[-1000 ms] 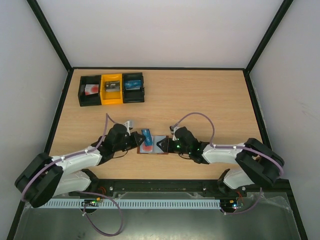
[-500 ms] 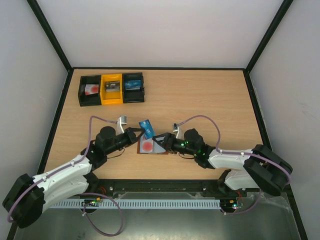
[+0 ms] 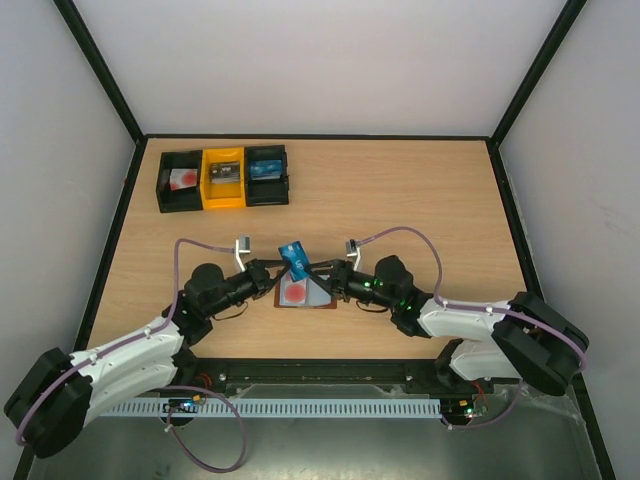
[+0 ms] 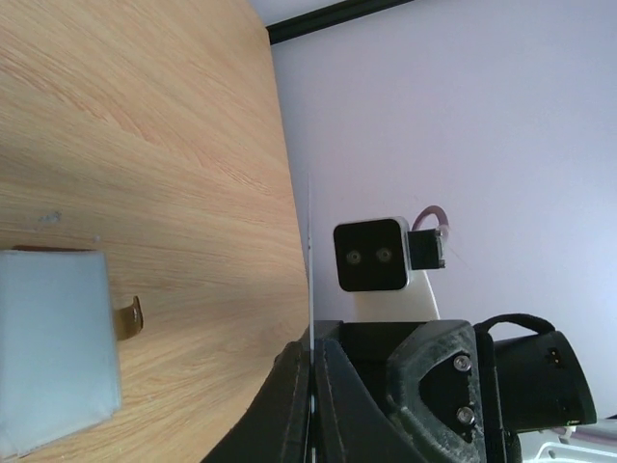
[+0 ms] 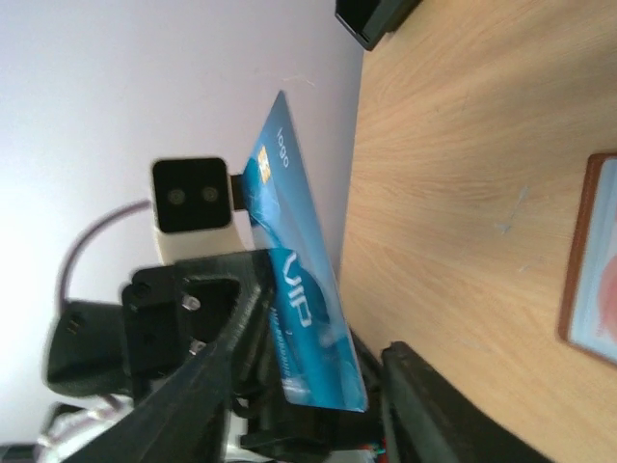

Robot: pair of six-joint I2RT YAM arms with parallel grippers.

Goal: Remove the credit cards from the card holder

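Left arm point(image 3: 130, 350) and right arm point(image 3: 470, 318): white shells, black joints, purple cable point(image 3: 177, 268) looping off each. Wrist cam point(image 4: 371, 256) is a white box w/ black face. Right gripper point(image 3: 322, 277) is black w/ green LEDs point(image 3: 372, 285) behind it.

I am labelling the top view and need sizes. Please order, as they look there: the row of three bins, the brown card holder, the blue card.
1. Row of three bins
2. Card holder
3. Blue card: it is up in the air, nearer the camera, and tilted, so less sure, yet clearly smaller.
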